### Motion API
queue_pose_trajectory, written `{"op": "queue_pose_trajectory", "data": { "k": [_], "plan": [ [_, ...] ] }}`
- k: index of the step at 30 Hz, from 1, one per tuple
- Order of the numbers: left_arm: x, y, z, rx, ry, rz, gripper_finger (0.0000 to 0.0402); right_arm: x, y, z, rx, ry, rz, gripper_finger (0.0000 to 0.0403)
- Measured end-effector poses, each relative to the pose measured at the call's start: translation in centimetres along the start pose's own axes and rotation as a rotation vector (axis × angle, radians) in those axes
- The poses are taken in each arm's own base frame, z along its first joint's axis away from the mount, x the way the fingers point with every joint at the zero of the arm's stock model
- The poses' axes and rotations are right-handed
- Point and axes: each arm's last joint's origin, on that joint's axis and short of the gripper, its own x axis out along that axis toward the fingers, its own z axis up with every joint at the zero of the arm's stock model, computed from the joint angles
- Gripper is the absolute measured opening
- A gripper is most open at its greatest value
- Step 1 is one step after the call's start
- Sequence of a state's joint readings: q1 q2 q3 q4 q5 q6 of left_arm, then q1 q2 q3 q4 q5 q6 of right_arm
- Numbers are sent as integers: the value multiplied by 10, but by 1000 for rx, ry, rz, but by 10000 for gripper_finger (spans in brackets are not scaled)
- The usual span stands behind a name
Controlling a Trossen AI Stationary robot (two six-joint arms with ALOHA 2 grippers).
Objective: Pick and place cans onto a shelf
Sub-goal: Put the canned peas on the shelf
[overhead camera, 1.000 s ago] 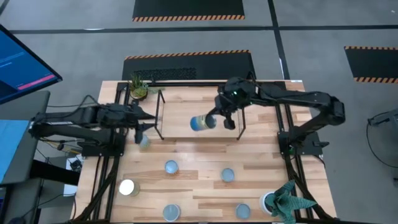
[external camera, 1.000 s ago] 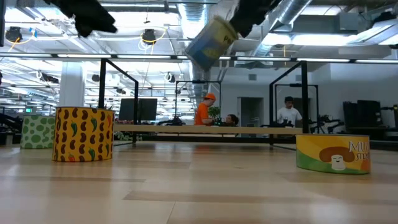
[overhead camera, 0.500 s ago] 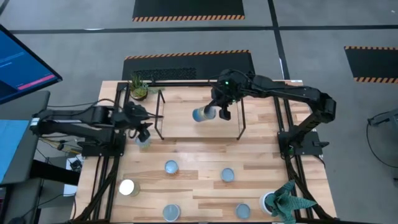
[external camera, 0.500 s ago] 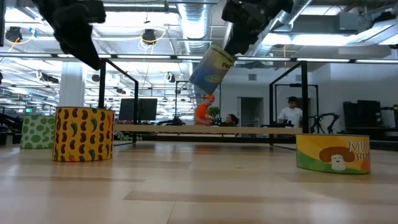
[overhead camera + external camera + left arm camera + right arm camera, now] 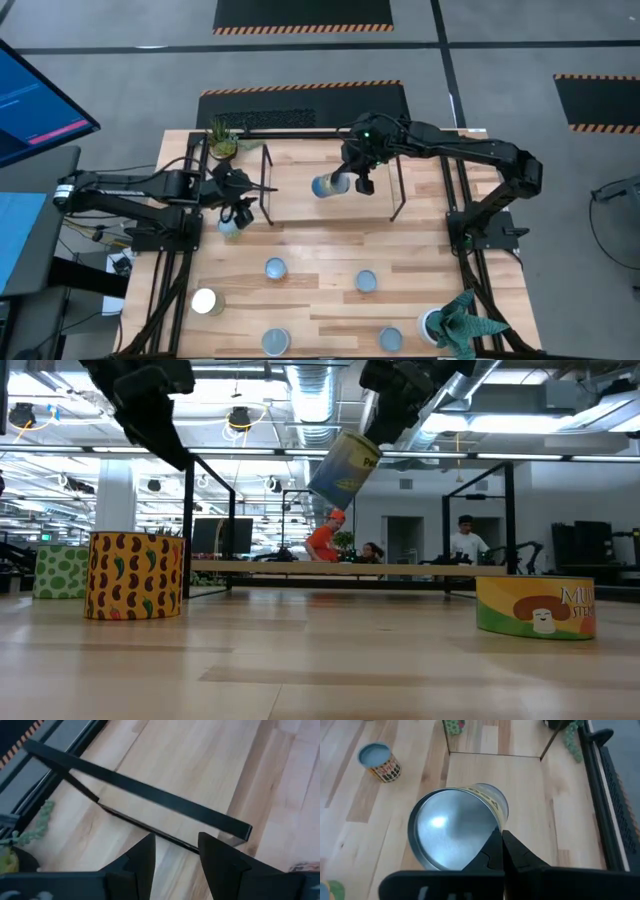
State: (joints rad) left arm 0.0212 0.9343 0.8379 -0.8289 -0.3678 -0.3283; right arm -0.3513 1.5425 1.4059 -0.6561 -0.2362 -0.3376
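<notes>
7 cans are seen in the high view. 1 can [image 5: 325, 186] is gripped by its rim in the right hand [image 5: 357, 181], whose fingers are pinched together on it, and it is carried tilted in the air above the light wood board of the shelf [image 5: 330, 215]. In the right wrist view its shiny round end [image 5: 452, 832] faces the camera, with the board below it. In the low view the tilted can [image 5: 344, 467] hangs high above the surface.

The shelf stands on the far middle of the wooden surface [image 5: 320, 265], its thin black rods rising at the corners. No can is seen resting on its board.

The left hand [image 5: 237, 198] is held open with nothing in it, near the shelf's left end and just above a can [image 5: 231, 227] on the surface. In the left wrist view its 2 fingers [image 5: 142, 865] are parted, with a black rod of the shelf [image 5: 150, 797] beyond them.

5 more cans stand on the near half of the surface: 1 at the centre-left [image 5: 275, 268], 1 at the centre-right [image 5: 367, 281], a white-topped 1 at the near left [image 5: 205, 301], and 2 along the near edge [image 5: 275, 342] [image 5: 390, 340]. A potted plant [image 5: 222, 140] sits at the far left corner, another [image 5: 455, 322] at the near right.
</notes>
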Motion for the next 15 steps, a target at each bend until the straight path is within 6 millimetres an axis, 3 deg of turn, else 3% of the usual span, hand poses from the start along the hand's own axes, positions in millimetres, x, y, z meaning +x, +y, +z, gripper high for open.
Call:
{"op": "queue_pose_trajectory", "data": {
  "k": [6, 15],
  "plan": [
    [-22, 15, -11, -68, 38, 112, 139, -1, -7, 7, -23, -79, -43, 3],
    [-37, 20, -21, -137, 32, 62, 139, 16, -16, 11, -50, -83, -85, 3]
  ]
}}
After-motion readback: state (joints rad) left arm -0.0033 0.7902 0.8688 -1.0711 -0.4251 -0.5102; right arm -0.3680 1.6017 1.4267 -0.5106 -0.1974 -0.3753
